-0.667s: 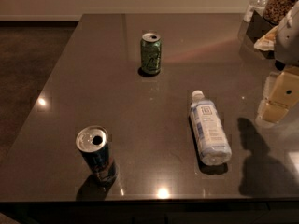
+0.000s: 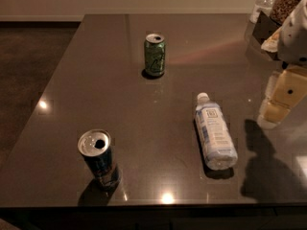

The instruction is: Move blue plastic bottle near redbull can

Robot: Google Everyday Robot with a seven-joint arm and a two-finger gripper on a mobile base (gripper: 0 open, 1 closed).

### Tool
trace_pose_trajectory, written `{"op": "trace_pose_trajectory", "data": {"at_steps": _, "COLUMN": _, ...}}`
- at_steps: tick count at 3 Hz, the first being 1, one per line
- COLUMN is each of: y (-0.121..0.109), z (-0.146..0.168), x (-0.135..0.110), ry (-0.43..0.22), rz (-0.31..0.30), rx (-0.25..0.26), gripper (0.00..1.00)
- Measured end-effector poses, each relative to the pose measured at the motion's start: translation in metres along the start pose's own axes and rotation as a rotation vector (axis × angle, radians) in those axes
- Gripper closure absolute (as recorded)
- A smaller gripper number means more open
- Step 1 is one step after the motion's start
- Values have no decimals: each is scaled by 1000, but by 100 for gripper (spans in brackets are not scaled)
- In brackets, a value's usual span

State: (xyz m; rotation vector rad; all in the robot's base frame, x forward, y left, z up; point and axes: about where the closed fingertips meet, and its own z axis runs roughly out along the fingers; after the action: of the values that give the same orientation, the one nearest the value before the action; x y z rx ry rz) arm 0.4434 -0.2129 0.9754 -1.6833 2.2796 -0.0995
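Note:
The blue plastic bottle (image 2: 213, 132) lies on its side on the dark table (image 2: 144, 104), right of centre, with its white cap pointing away from me. The redbull can (image 2: 99, 158) stands upright near the front left edge, its silver top showing. My gripper (image 2: 277, 108) hangs at the right edge of the view, above the table and to the right of the bottle, apart from it. Its shadow falls on the table to the right of the bottle.
A green can (image 2: 155, 54) stands upright at the far middle of the table. Containers and a clear bottle (image 2: 268, 8) crowd the back right corner. The table's front edge runs along the bottom of the view, and floor lies to the left.
The gripper has shifted slightly at the right edge of the view. The bottle and both cans have not moved.

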Motion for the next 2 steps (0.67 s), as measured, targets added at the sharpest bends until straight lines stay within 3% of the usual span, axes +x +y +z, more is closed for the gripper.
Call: {"op": "trace_pose_trajectory", "data": {"at_steps": 2, "y": 0, "z": 26, "x": -38, "ry": 18, "rz": 231, "rx": -18, "gripper": 0}}
